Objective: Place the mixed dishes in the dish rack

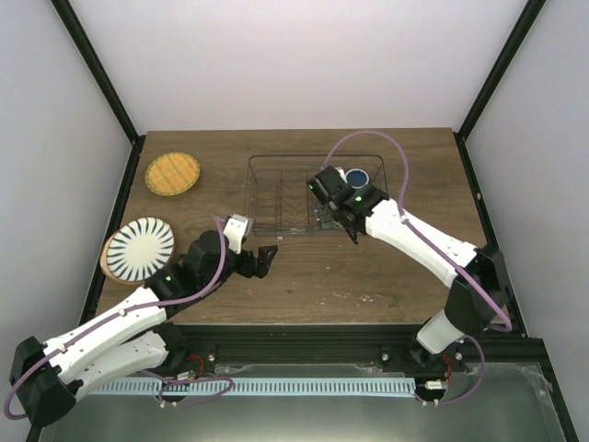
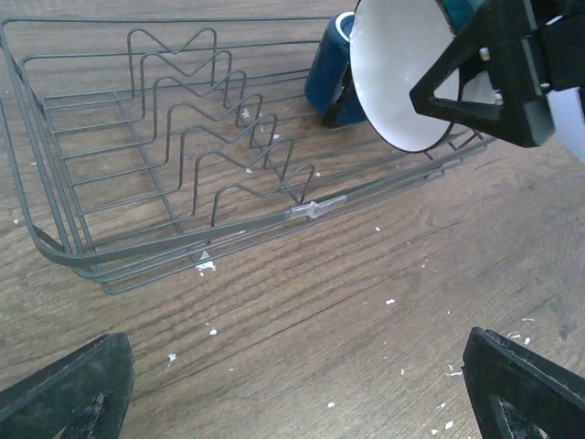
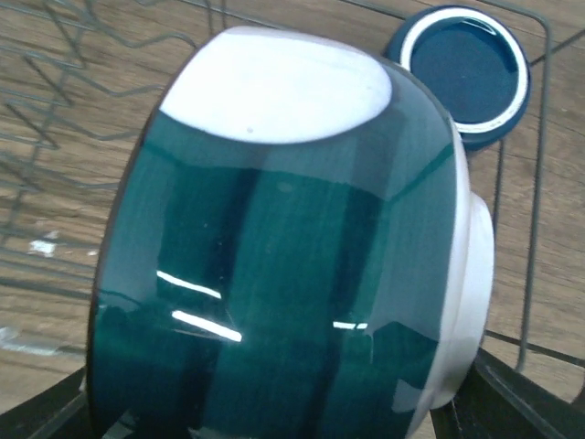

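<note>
Dark brown wood-grain worktop (image 1: 304, 276), small white specks (image 2: 390, 301) scattered over it, mostly near front. Plain white backdrop wall (image 1: 294, 64) behind. Black metal frame posts (image 1: 99, 69) slant up from both far corners. Black rail (image 1: 304, 333) along near edge; white slotted strip (image 1: 304, 387) just below it.

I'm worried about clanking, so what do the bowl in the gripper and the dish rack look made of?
The bowl: probably glazed ceramic; glossy teal outside with sharp light streaks, white inside. The dish rack: thin grey metal wire, dull sheen, bent into dividers.
</note>
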`<control>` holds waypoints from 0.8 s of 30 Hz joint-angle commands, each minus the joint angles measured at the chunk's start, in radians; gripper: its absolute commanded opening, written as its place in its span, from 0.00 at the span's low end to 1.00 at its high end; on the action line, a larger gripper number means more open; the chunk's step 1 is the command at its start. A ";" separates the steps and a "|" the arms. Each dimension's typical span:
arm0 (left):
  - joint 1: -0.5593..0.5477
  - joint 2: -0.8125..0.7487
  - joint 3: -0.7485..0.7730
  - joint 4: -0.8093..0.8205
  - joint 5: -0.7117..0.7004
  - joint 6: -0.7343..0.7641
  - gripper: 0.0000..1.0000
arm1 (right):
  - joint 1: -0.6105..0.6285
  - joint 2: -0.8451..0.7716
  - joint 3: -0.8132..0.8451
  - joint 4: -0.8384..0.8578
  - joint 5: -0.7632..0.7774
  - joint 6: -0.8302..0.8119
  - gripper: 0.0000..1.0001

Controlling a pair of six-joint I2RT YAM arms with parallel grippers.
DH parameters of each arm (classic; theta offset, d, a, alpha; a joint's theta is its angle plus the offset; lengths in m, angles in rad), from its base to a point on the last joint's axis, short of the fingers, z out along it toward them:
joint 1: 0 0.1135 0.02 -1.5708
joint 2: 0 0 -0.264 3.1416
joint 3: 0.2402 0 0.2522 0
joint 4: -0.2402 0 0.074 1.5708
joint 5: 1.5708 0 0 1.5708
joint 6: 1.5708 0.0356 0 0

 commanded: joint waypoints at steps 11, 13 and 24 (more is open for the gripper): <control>-0.001 -0.055 -0.041 0.039 0.029 0.027 1.00 | 0.028 0.261 0.283 -0.276 0.284 0.086 0.34; -0.001 -0.058 -0.042 0.038 0.032 0.027 1.00 | 0.033 0.297 0.306 -0.310 0.298 0.098 0.34; 0.000 -0.068 -0.051 0.043 0.048 0.025 1.00 | 0.036 0.408 0.314 -0.359 0.341 0.134 0.35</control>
